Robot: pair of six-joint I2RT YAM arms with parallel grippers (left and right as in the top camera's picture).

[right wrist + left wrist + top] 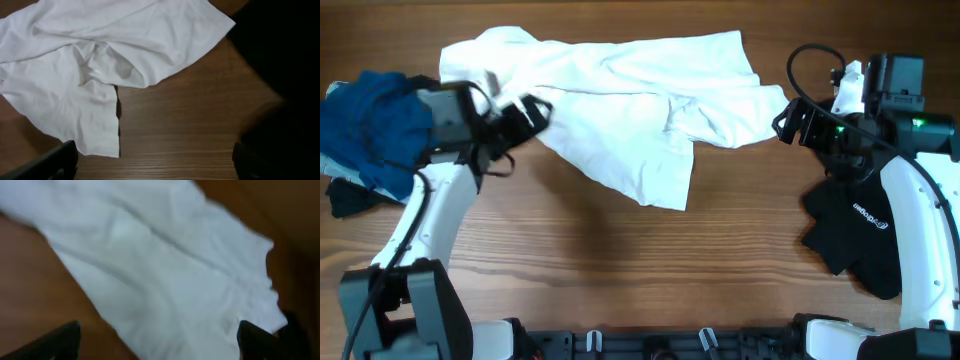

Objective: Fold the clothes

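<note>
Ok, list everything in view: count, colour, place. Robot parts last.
T-shirt: one, white, crumpled across the top middle of the table
black garment: one, black with a small white logo, right side, partly under the right arm
blue cloth: one, blue, bunched at the left edge
dark cloth: one, black, left edge, just below the blue cloth
table: one, brown wood, under everything
left gripper: one, black, open, at the T-shirt's left end
right gripper: one, black, open, by the T-shirt's right tip
</note>
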